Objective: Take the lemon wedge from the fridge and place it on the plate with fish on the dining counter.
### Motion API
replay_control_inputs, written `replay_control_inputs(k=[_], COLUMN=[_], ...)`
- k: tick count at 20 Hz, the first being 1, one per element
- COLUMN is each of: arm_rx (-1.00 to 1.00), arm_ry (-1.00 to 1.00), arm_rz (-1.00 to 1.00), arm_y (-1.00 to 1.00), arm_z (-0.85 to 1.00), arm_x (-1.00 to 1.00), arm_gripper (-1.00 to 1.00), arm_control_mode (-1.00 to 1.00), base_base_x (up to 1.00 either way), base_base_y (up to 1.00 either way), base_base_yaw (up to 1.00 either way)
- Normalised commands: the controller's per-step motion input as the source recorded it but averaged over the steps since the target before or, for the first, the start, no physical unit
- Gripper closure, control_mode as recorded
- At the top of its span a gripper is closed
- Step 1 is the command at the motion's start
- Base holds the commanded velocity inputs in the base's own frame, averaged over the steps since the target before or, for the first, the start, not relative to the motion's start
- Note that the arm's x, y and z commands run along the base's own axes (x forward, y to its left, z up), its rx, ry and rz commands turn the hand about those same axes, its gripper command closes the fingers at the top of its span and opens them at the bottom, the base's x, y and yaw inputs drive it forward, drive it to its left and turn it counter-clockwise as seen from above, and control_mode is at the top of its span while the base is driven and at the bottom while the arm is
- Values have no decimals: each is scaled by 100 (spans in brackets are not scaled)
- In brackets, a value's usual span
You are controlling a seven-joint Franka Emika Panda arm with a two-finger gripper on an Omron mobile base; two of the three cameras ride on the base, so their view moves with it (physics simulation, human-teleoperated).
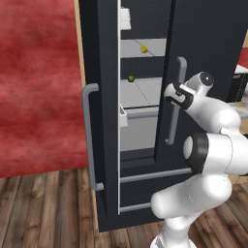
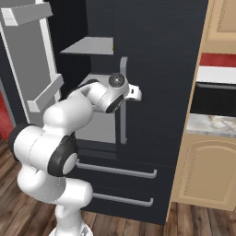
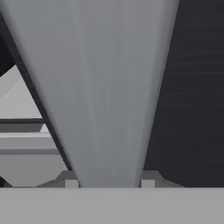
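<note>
The black fridge [image 1: 208, 38] has its left door [image 1: 99, 121] swung wide open, so pale grey shelves show inside. A tiny yellow lemon wedge [image 1: 144, 49] lies on an upper shelf, and its edge peeks out at the shelf's end [image 2: 112, 47]. On the shelf below sits a small green ball [image 1: 131, 78]. My gripper [image 1: 172, 98] [image 2: 127, 94] is at the right door's long grey bar handle [image 1: 177, 104] [image 3: 100, 87], with a fingertip [image 3: 71, 183] touching each side of the bar. The plate and the dining counter are out of view.
The open left door's handle [image 1: 90, 138] and door bins [image 2: 44, 94] stick out toward me. A red wall [image 1: 38, 87] is to the left. Fridge drawers [image 2: 120, 170] lie below, tan cabinets [image 2: 207, 170] with a marble top [image 2: 212, 124] to the right.
</note>
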Motion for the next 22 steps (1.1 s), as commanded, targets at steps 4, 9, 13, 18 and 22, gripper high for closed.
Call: replay_control_inputs(k=[4, 9, 13, 18, 22], arm_rx=[0, 0, 4, 7, 13], arm_ry=[-5, -8, -9, -7, -18], arm_rz=[-2, -8, -15, -24, -27], arm_y=[-4, -21, -38, -39, -14], arm_z=[0, 0, 1, 19, 79], arm_x=[-79, -100, -100, -100, -100], arm_gripper=[100, 100, 100, 100, -100], arm_control_mode=[-100, -100, -100, -100, -100], base_base_x=[0, 0, 0, 0, 0], base_base_y=[0, 0, 0, 0, 0], base_base_yaw=[0, 0, 0, 0, 0])
